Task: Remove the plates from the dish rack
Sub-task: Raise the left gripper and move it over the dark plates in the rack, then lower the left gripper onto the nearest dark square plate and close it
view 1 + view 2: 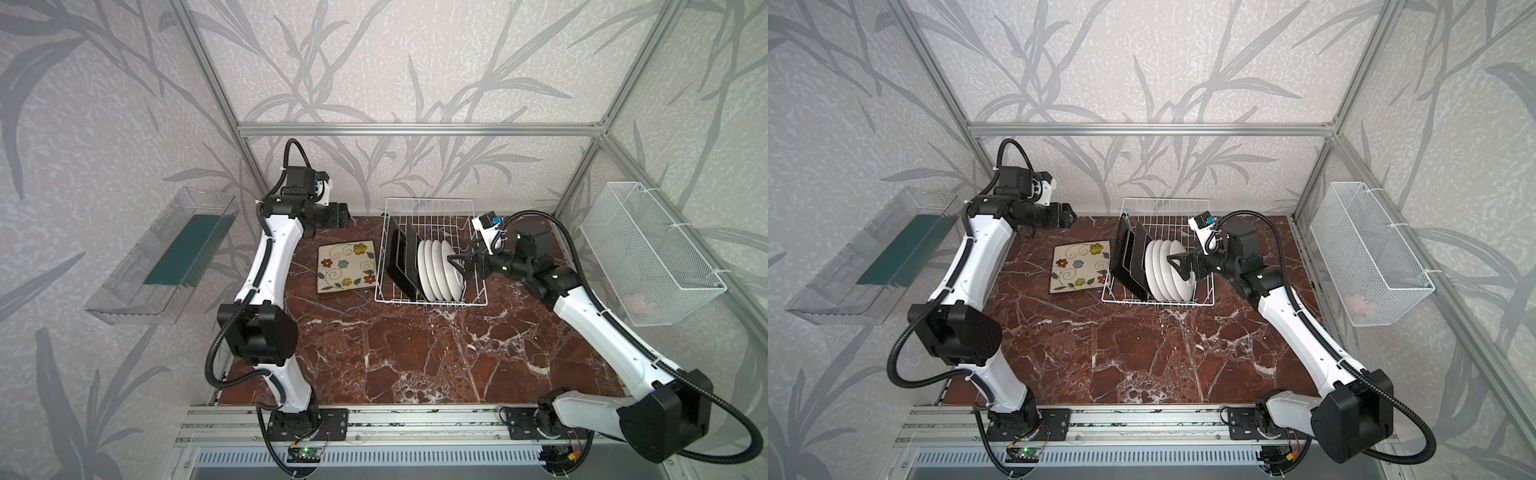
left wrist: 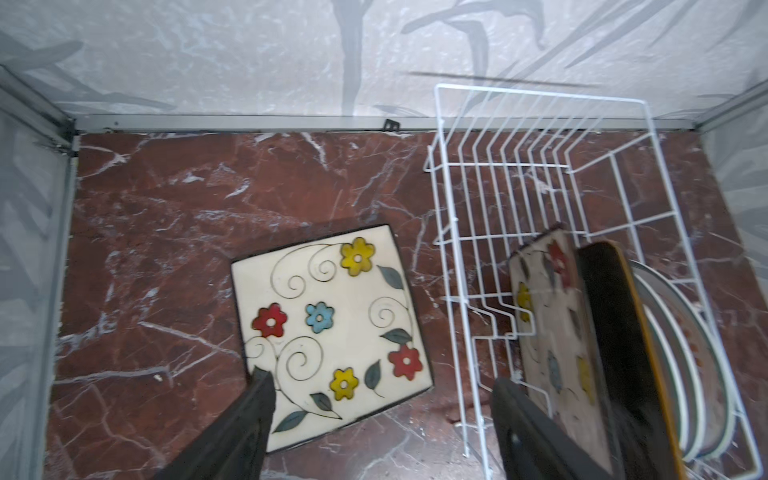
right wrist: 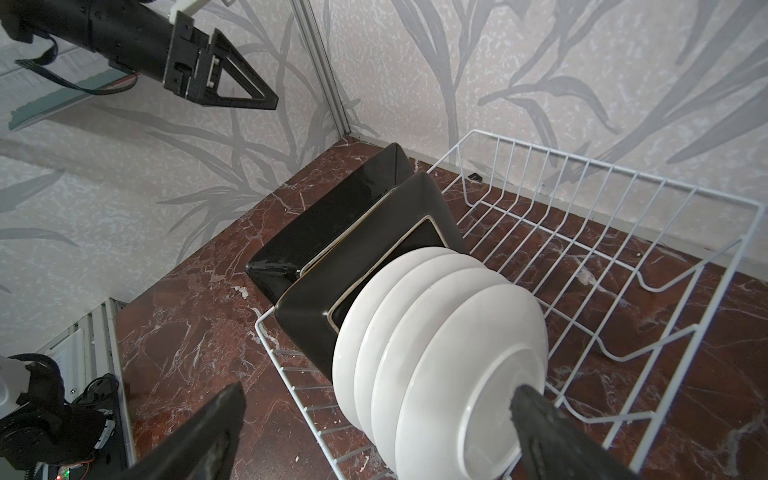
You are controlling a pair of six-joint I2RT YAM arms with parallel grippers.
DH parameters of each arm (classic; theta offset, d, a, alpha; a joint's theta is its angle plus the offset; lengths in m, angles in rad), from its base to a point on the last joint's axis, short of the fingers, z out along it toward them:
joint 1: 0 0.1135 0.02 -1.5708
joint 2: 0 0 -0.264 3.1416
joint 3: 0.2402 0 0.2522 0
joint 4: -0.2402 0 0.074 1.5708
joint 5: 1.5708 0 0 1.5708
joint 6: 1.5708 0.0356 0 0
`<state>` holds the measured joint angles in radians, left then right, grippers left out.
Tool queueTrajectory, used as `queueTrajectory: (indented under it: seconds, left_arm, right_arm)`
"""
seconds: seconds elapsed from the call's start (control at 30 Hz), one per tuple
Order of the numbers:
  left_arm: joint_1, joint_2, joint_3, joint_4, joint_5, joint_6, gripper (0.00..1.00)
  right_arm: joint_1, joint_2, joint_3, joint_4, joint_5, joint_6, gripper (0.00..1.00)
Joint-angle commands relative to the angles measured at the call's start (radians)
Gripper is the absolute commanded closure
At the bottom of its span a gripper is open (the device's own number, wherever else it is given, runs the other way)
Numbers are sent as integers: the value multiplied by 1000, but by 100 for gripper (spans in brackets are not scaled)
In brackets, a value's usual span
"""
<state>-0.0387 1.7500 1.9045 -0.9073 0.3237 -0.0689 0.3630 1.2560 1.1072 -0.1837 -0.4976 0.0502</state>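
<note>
White dish rack (image 1: 432,211) with upright plates (image 1: 434,270)

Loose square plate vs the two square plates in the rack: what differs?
Pose: the loose square plate lies flat, face up on the table; the racked square plates stand on edge, leaning.
Place: the loose one sits outside the dish rack, beside it; the racked pair sits inside, next to the round white plates.
Shared: square shape, black edging, flower-painted face (the left wrist view shows it on one racked plate).
</note>
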Motion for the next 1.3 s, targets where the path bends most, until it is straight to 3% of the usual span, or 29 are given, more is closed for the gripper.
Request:
queueTrajectory:
  seconds: [0.0,0.47,0.93,1.27]
  left_arm:
    - [-26,-63,-52,10,112,-45,17]
    - [-168,-141,-255,88,109,-147,23]
    - [-279,-70,-258,121,89,-155,23]
    - [-299,16,-178,83,37,-161,31]
  right_arm:
    - [5,-31,-8,27,5,-16,1]
    - [5,-74,-37,4,22,-27,1]
    - [5,-77,-47,6,25,-18,1]
    - [5,-83,-52,-2,28,-24,1]
